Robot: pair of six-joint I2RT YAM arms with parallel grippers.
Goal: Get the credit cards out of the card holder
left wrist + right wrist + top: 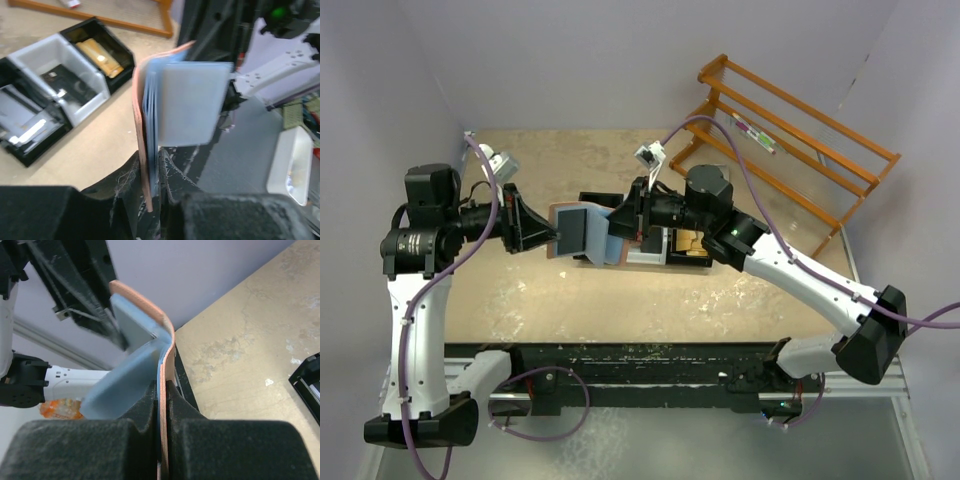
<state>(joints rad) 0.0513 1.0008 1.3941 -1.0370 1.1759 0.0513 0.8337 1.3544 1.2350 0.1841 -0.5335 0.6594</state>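
The card holder (561,213), reddish-brown outside and light blue inside, hangs half open above the table between both arms. My left gripper (556,238) is part open at its left edge; in the left wrist view the brown cover (139,100) and blue lining stand upright between the jaws of that gripper (152,160). A light blue inner flap (192,102) sticks out sideways from the lining, also visible from above (576,231). My right gripper (623,226) is shut on the other half, and the right wrist view shows the cover (150,302) pinched in its jaws (162,385).
Black and white bins (665,248) stand behind the card holder. A white bin (65,75) holds something dark, and a black bin (100,55) holds tan-yellow pieces. A wooden rack (790,150) leans at the back right. The table top lies under the right gripper.
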